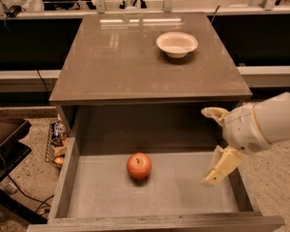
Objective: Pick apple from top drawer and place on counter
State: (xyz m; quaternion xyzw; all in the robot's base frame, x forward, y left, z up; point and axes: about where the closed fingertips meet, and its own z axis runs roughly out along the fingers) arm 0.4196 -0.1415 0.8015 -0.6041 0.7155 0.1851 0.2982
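We are seeing the apple (138, 166) lying on the floor of the top drawer (183, 197), which is standing pulled out below the front edge of the desk (135, 66). The fruit is sitting roughly under the middle of that edge, stem up, touching neither side wall. Our end effector (206, 147) is hanging just below the desk's front right corner, over the drawer's right side, its two fingers spread wide and gripping nothing, well apart from the apple. A white bowl (177, 44) is resting near the back right corner.
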